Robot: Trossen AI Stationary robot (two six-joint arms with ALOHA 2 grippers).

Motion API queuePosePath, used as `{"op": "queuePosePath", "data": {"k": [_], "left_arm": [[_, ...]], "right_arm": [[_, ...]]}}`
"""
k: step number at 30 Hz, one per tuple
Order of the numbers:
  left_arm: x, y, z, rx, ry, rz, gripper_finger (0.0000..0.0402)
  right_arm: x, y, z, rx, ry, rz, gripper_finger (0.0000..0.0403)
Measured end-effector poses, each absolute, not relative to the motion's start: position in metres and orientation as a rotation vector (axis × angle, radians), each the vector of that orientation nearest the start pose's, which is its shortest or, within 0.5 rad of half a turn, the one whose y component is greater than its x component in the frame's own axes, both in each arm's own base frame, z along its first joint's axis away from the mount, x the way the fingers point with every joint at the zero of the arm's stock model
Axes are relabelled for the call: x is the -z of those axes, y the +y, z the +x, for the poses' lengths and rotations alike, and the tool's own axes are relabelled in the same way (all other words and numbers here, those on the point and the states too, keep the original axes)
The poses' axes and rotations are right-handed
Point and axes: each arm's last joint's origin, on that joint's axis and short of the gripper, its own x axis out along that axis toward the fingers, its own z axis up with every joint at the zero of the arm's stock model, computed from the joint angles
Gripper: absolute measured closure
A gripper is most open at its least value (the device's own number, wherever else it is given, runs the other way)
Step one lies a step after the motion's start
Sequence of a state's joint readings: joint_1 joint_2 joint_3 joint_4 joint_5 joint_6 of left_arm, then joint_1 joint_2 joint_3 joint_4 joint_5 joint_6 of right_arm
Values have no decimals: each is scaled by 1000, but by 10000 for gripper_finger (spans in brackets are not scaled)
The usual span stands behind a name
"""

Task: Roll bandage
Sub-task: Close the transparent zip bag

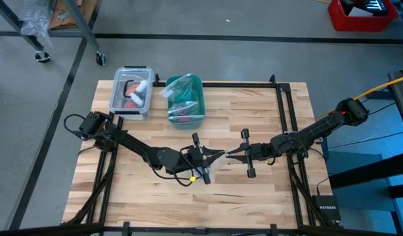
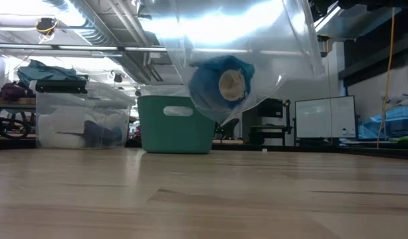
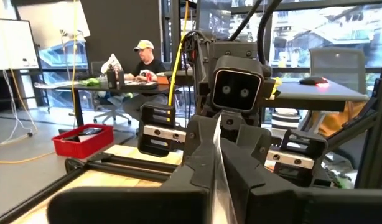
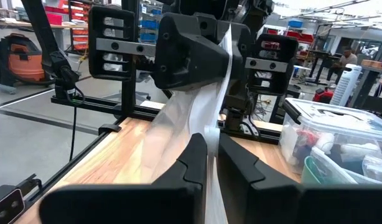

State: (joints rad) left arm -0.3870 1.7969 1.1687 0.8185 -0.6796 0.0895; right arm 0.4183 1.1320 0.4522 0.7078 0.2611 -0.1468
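So both arms meet around the middle of the light wooden slatted table (image 1: 254,118), each pinching the same clear plastic bag (image 2: 244,40) from opposite sides. From above, the left gripper (image 1: 213,157) comes in from about 9 o'clock and the right gripper (image 1: 233,153) from about 3 o'clock, tips almost meeting at the centre, a bit toward 6 o'clock of the table's middle. Both sets of fingers are pressed narrow with only the thin plastic film between them; you can see that pretty well in each wrist camera, where the sheet runs right up through the slit between the dark fingers.

The bright blue rolled fabric bandage (image 2: 220,83) is inside that bag, sitting in its lowest corner and hanging clear above the tabletop in the low camera. It's a stubby cylinder with a pale core facing the lens.

Up around 12 o'clock of the grippers sits the teal plastic bin (image 1: 186,105) with some crinkly packets in it, and just beside it at its 9 o'clock is a clear plastic lidded box (image 1: 130,92) with red and white stuff inside.

A person in a cap (image 3: 143,59) sits at a desk way back in the room.
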Motion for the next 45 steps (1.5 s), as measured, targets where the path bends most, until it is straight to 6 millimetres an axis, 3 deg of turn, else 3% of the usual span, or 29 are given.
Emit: {"op": "queuePosePath", "data": {"k": [14, 34, 45], "left_arm": [[-286, -136, 377, -309, -176, 36, 401], [-284, -139, 377, -240, -175, 23, 401], [-285, -139, 377, -240, -179, 22, 401]], "right_arm": [[-240, 87, 215, -144, -53, -132, 340], [-244, 87, 214, -142, -92, -118, 338], [-243, 87, 215, -144, -85, -120, 381]]}}
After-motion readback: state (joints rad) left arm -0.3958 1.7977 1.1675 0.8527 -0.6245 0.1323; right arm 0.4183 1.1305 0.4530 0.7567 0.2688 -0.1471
